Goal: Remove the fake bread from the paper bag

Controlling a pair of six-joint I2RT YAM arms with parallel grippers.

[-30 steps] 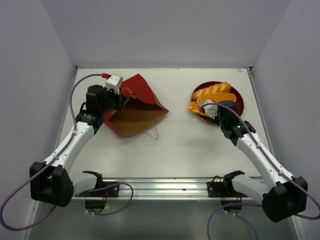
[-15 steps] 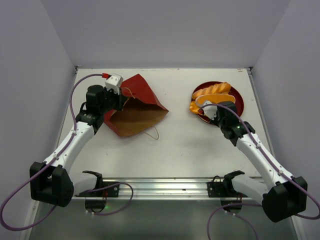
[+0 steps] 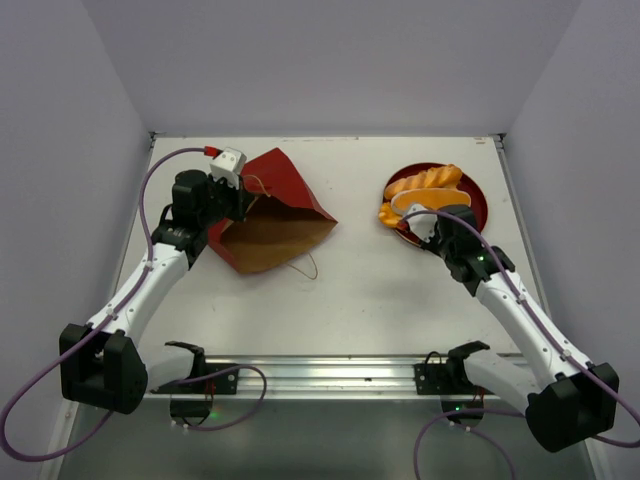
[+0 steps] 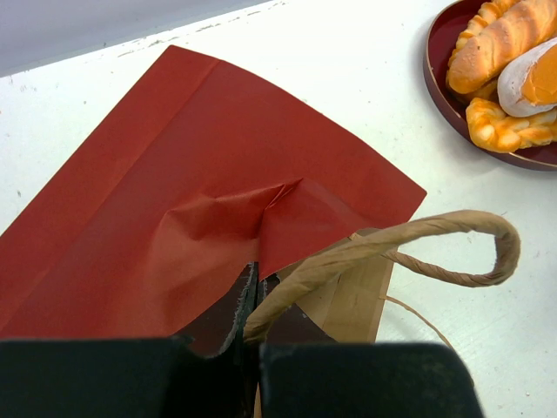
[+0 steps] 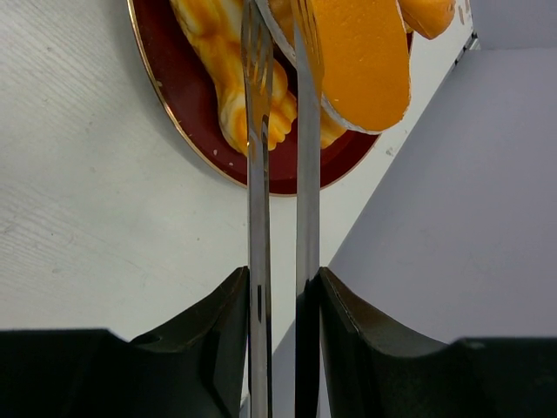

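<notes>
Fake bread [image 3: 425,183] sits heaped on the red plate [image 3: 472,196] at the far right of the bench [image 3: 370,285]. It is well apart from the paper bag [image 4: 174,192], which lies on its side at the left, mouth toward the near edge. Your right gripper [image 3: 421,215] has its thin fingers nearly together, apparently pinching the rim of a flat orange slice [image 5: 361,61] over the plate's near edge. To place it well, lower until the slice rests on the pastries beneath and open only slightly. Then back straight out along the fingers so nothing drags off the rim. Your left gripper [image 4: 252,292] is clamped on the bag's mouth edge beside a tan loop handle [image 4: 418,231]; hold that firm. These views do not show whether anything remains deep inside the bag. The bench is plain, smooth and white, so the plate could slide if nudged. Pale walls [image 3: 320,70] enclose it on three sides, with the right one near the plate.
</notes>
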